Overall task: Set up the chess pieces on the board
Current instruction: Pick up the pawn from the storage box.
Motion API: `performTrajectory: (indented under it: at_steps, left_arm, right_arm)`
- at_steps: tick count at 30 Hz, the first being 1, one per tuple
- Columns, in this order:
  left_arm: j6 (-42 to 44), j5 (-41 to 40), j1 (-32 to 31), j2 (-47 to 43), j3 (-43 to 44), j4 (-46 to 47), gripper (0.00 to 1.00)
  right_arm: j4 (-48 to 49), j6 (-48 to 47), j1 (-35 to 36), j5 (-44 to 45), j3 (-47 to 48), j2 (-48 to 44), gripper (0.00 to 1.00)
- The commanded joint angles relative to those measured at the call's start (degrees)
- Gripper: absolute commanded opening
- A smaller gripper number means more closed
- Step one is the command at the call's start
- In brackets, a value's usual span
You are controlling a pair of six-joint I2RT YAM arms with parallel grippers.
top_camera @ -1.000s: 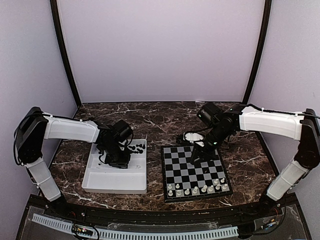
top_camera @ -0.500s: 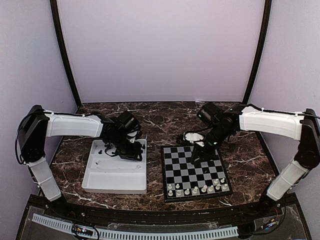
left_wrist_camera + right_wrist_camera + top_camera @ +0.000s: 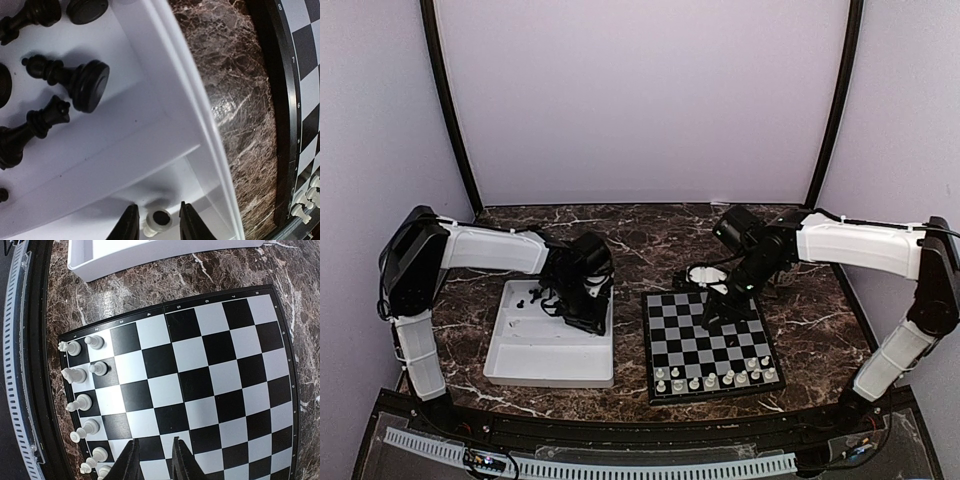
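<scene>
Your left pincer [image 3: 158,210] has swung to the tray's [image 3: 172,75] right edge.
Part-open, it straddles a loose white piece [image 3: 159,221]; grasping likely comes next.

Leftmost black pieces [image 3: 30,125] partly off-frame.

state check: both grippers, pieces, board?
left gripper: open, straddling a white piece in the tray, gaps either side
right gripper: open, empty, over the board
white pieces: upright on the board's robot-side rows
black pieces: lying on their sides in the tray
board: far rows bare
</scene>
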Motion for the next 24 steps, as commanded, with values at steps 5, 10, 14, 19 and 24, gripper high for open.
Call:
performTrajectory:
  at_steps: [5,10,14,19,24]
  left_arm:
    - [5.0,-4.7,-0.9,1.6,4.9,-9.3,0.2]
    - [5.7,-7.3,-0.6,0.6,8.1,-11.4,0.18]
    - [4.5,-8.9,0.1,-1.5,10.3,-11.1,0.16]
    - [-2.1,-7.5,1.7,-7.0,7.3,-3.8,0.15]
    - [-11.0,-6.3,3.4,-14.6,-0.3,5.0,0.15]
  right_arm:
    - [-0.2,-0.2,-0.2,-0.2,2.0,1.4,0.24]
    - [-0.8,-0.3,-0.2,-0.5,3.4,2.0,0.24]
    - [0.5,0.1,-0.6,-0.6,4.1,1.9,0.23]
    - [7.1,3.8,-2.9,-1.0,5.7,1.3,0.23]
    - [13.9,9.7,-3.9,-7.4,10.2,4.7,0.26]
